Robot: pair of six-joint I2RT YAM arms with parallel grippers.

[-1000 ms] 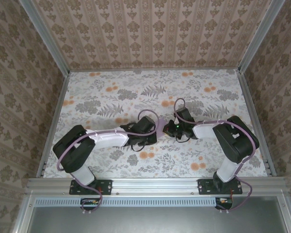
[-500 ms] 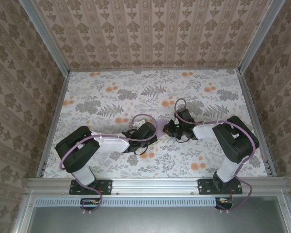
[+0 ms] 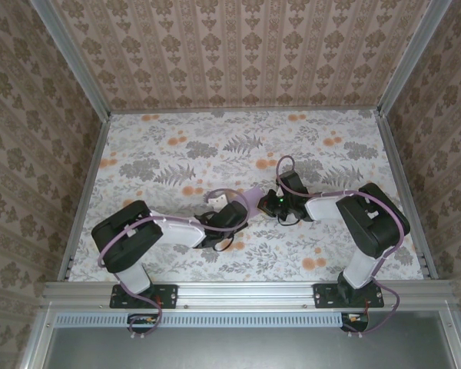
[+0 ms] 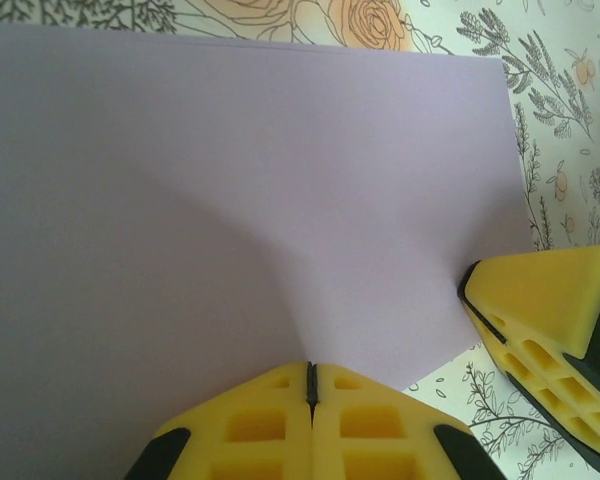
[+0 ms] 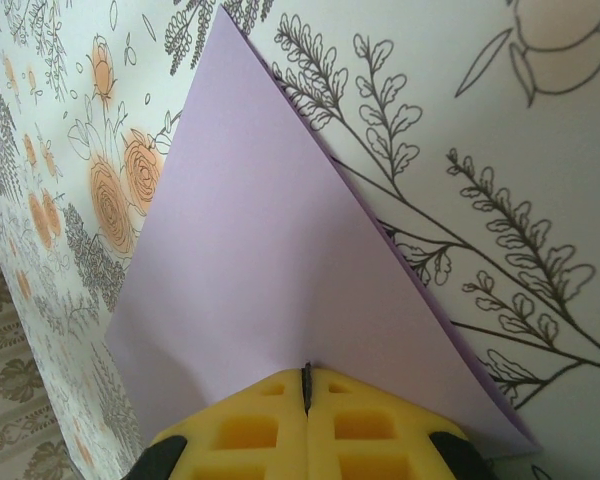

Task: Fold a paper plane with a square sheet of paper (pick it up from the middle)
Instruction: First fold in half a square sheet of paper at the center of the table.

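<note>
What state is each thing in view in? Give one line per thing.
square sheet of paper, gently bowed, pressed down at two places, with a second layer showing along one edge.
left gripper, shut, pressing on the sheet.
right gripper, shut, pressing on the sheet.

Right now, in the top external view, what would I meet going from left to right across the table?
left arm's elbow → left gripper → square sheet of paper → right gripper → right arm's elbow

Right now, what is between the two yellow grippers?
The lilac sheet of paper spans between the left gripper and right gripper; both press on it, left wrist view.
</note>
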